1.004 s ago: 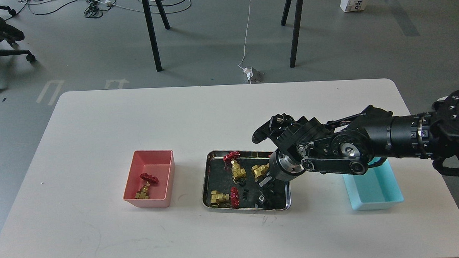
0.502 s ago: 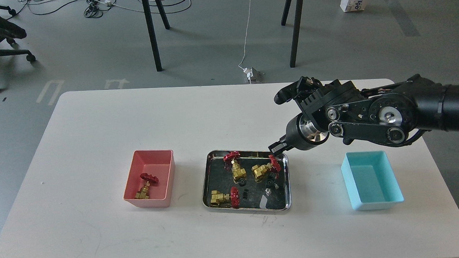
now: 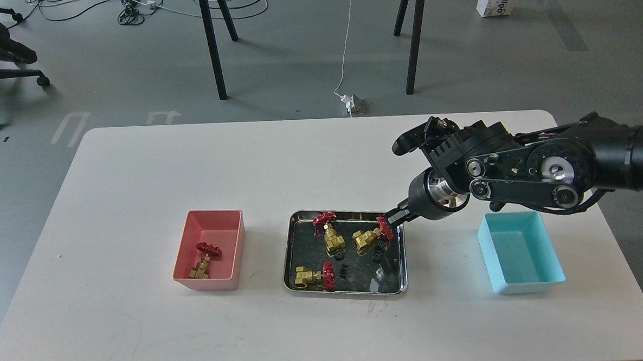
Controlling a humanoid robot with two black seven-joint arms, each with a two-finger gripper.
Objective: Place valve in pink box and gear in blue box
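One valve (image 3: 204,260) lies in the pink box (image 3: 195,278) at the left. Three more valves (image 3: 330,231) (image 3: 368,238) (image 3: 315,275) lie in the steel tray (image 3: 348,294) at the middle, with small black gears (image 3: 380,248) (image 3: 343,272) between them. The blue box (image 3: 521,285) stands at the right and looks empty. My right gripper (image 3: 394,216) hangs just above the tray's far right corner, close to a valve's red handwheel. Its fingers are small and dark, and partly open, but I cannot tell whether they hold anything. My left arm is out of view.
My right arm's thick black links (image 3: 522,174) reach in from the right edge, above and behind the blue box. Black table legs (image 3: 212,49) and cables stand on the floor beyond the white table (image 3: 136,172).
My right gripper was down inside the tray's right part a second ago. It has risen and pulled back to the tray's far right corner, uncovering the blue box.
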